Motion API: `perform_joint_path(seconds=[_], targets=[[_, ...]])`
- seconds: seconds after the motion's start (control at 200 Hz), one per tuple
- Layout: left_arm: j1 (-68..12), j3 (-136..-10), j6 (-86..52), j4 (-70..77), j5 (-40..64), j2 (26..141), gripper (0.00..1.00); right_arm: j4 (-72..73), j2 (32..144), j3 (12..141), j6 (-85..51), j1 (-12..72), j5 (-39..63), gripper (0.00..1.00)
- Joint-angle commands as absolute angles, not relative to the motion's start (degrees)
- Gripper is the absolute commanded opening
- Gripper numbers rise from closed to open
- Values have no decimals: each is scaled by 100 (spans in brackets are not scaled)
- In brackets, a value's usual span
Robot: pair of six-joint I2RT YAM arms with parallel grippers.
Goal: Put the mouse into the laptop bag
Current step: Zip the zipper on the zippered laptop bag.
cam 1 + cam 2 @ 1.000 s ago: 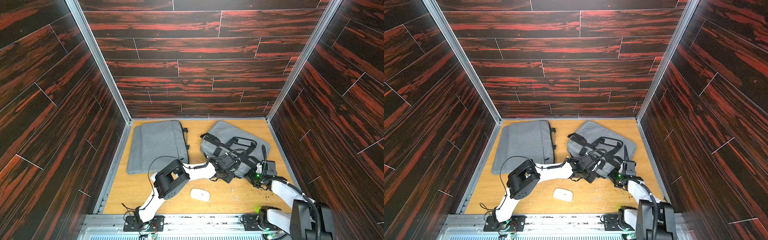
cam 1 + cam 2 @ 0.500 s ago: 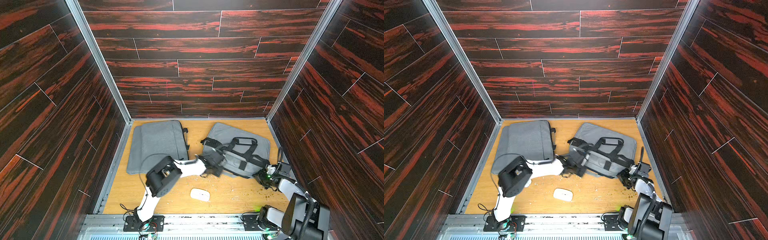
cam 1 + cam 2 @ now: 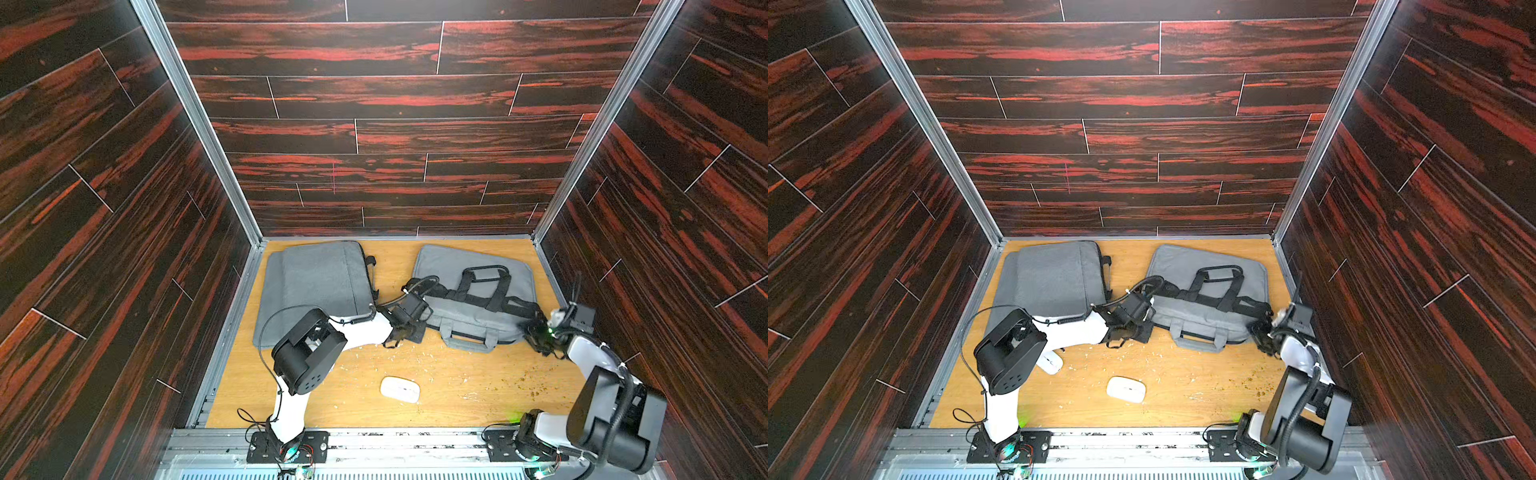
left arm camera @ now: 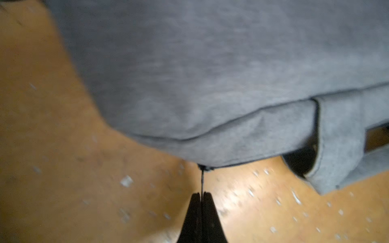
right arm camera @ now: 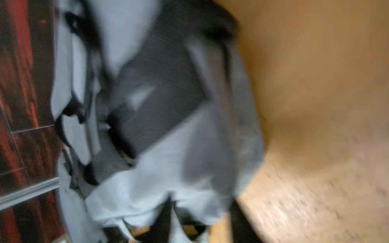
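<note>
The white mouse [image 3: 400,389] [image 3: 1126,389] lies on the wooden floor in front of the bags, away from both grippers. The grey laptop bag [image 3: 469,266] [image 3: 1183,266] with black handles lies flat at the back right. My left gripper [image 3: 409,330] [image 4: 201,194] is at the bag's near left corner. It is shut on the thin black zipper pull [image 4: 202,181] that hangs from the bag's edge [image 4: 210,73]. My right gripper [image 3: 536,332] [image 5: 201,202] is at the bag's near right corner, its jaws apart with grey bag fabric [image 5: 189,157] lying between them; that view is blurred.
A second grey bag [image 3: 320,278] lies at the back left. A white rounded object [image 3: 1050,361] shows partly under my left arm. Dark wood-pattern walls close in on three sides; the right wall [image 3: 623,291] is just beside my right arm. Small crumbs dot the floor.
The laptop bag has swung round to lie square and flatter. My left gripper moved left along its front edge, still shut. My right gripper shifted toward the right wall and its jaws parted.
</note>
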State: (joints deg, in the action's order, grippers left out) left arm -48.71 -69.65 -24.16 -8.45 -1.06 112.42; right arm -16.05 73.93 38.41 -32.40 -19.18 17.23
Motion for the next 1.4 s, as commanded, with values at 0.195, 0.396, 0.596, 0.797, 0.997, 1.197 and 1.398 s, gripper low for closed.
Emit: perform_joint_path(seconds=[0.195, 0.396, 0.596, 0.797, 0.997, 1.197, 1.398], targets=[[-5584, -7208, -3057, -1183, 111, 10883, 0, -2520, 5459, 3216, -3941, 374, 376, 73], [-5800, -7171, -3102, -1343, 100, 10788, 0, -1992, 5320, 2262, -4496, 887, 457, 75], [-5867, -6724, -3271, -1253, 61, 10459, 0, -1415, 6298, 2301, -4441, 867, 450, 74], [-5871, -6236, -3332, -1114, -58, 10310, 0, -884, 7323, 2706, -4093, 152, 649, 78], [-5863, -6012, -3276, -908, -145, 10622, 0, -485, 8026, 3183, -3730, -832, 1162, 77], [-5871, -6617, -3131, -843, 268, 11163, 0, -312, 8143, 3572, -3888, -577, 1673, 74], [-5889, -7291, -3050, -870, 557, 11369, 0, -413, 6887, 2604, -4583, 209, 1470, 80]])
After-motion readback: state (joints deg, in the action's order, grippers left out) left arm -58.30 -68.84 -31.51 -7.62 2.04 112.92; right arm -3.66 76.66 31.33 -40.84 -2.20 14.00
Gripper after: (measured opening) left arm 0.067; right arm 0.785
